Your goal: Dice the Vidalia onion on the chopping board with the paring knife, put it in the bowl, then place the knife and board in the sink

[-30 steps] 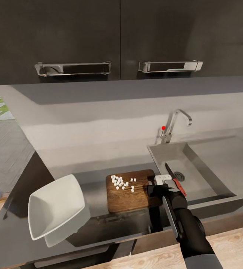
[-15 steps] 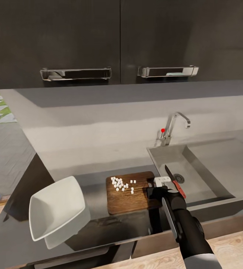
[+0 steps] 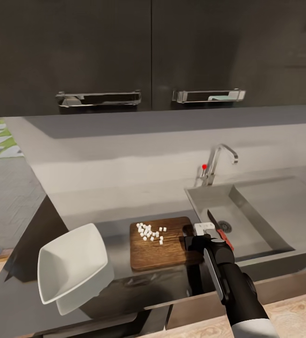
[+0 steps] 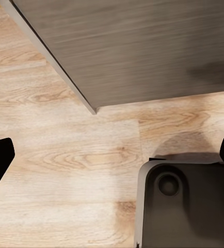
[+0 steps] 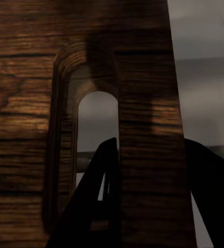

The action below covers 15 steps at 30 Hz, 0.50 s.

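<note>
The right claw (image 3: 200,233) grips the chopping board (image 3: 162,241) at its edge nearest the sink (image 3: 247,220); in the right wrist view its dark fingers (image 5: 104,196) straddle the strip between the board's handle slot and its edge. The paring knife (image 3: 220,228) lies just beyond the claw, inside the sink's basin. Diced Vidalia onion (image 3: 150,232) sits on the board's far part. The bowl (image 3: 70,267) rests tilted on the tabletop (image 3: 120,277), on the board's side away from the sink. The left claw (image 4: 112,155) hangs wide open over wooden floor (image 4: 65,170).
</note>
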### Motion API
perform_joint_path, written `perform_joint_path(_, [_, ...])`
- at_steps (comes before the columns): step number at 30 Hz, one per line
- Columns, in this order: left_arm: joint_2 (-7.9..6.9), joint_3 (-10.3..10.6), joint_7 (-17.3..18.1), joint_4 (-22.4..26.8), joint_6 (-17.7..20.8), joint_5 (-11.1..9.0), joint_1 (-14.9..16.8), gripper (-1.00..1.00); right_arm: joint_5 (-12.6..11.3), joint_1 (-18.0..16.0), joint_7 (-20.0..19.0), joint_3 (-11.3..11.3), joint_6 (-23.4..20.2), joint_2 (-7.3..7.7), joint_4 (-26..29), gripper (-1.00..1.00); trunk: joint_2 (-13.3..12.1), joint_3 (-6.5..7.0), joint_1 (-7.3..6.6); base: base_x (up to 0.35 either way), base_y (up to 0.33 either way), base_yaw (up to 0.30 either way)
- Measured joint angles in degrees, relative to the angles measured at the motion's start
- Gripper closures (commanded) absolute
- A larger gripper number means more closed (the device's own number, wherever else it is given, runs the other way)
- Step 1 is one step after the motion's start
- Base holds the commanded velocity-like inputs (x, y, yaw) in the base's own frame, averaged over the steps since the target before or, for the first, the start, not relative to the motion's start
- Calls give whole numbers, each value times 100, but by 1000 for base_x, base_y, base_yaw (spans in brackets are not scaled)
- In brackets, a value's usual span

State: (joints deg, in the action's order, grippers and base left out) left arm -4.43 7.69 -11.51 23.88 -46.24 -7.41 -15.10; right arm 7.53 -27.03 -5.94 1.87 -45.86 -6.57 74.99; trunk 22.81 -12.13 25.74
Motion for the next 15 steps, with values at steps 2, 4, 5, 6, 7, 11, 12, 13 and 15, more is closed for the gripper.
perform_joint_path(2, [0, 0, 0, 0, 0, 0, 0, -100, -5, 0, -1, -1, 0, 0, 0, 100, 0, 18, 0, 0, 0, 0])
perform_joint_path(4, [1, 0, 0, 0, 0, 0, 0, -100, -4, 0, -1, 0, 0, 0, 0, 100, 0, 36, 0, 0, 0, 0])
perform_joint_path(5, [0, 0, 0, 0, 0, 0, 0, -100, -4, 0, -1, 1, 0, 0, 0, 100, 0, 45, 0, 0, 0, 0])
perform_joint_path(6, [0, 0, 0, 0, 0, 0, 0, -100, -7, 0, -1, 1, 0, 0, 0, 100, 0, 54, 0, 0, 0, 0])
perform_joint_path(7, [1, 0, 0, 0, 0, 0, 0, -100, -1, 0, -1, 1, 0, 0, 0, 100, 0, 63, 0, 0, 0, 0])
perform_joint_path(11, [0, 0, 0, 0, 0, 0, 0, -100, 0, 0, 1, 0, 0, 0, 0, 100, 0, 99, 0, 0, 0, 0])
perform_joint_path(12, [1, 0, 0, 0, 0, 0, 0, -100, -3, 0, -1, 0, 0, 0, 0, 100, 0, 108, 0, 0, 0, 0])
perform_joint_path(13, [1, 0, 0, 0, 0, 0, 0, -100, -3, 0, -1, 0, 0, 0, 0, 100, 0, 117, 0, 0, 0, 0])
perform_joint_path(15, [2, 0, 0, 0, 0, 0, 0, -100, 9, 0, 12, 1, 1, 0, 0, 100, 0, 136, 0, 0, 0, 0])
